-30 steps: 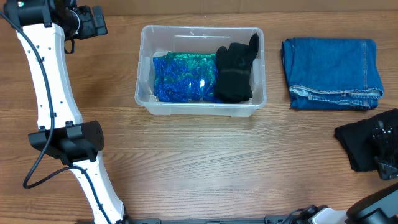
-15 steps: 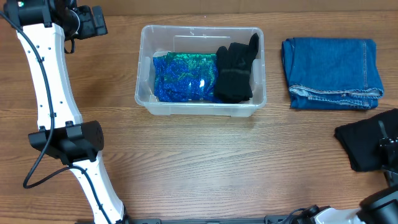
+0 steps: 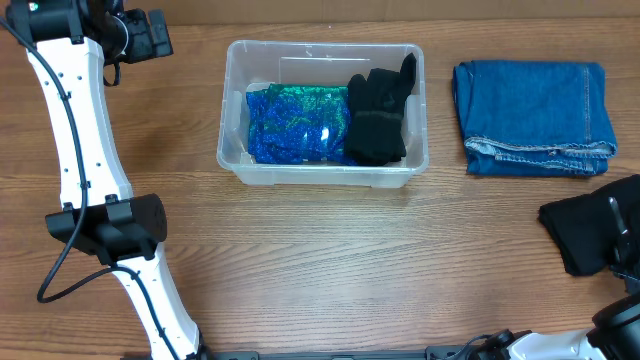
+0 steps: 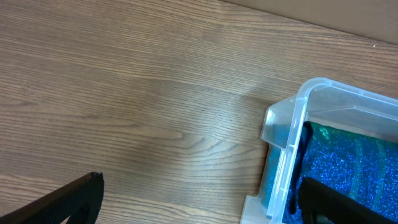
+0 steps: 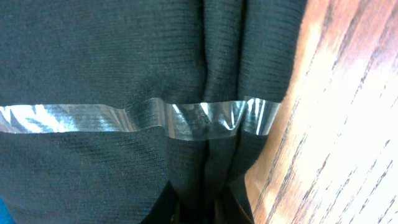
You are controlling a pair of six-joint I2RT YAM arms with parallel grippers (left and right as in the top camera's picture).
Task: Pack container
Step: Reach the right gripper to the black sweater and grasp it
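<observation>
right gripper (image 3: pixel 618 236) slid toward table edge — grip unclear; left gripper (image 4: pixel 199 186) wide; container (image 3: pixel 320 177) lies long-axis left-right.

One container (image 3: pixel 322 176), one glittery blue cloth (image 3: pixel 295 125), one folded jeans (image 3: pixel 533 103), two black garments (image 3: pixel 377 120) (image 3: pixel 575 232)

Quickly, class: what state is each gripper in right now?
Left gripper: open, holding nothing.
Right gripper: appears closed on the black cloth.

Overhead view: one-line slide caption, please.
Clear container holding sparkly blue-green fabric and black gloves; folded jeans to its right, black cloth nearer the front at far right.
</observation>
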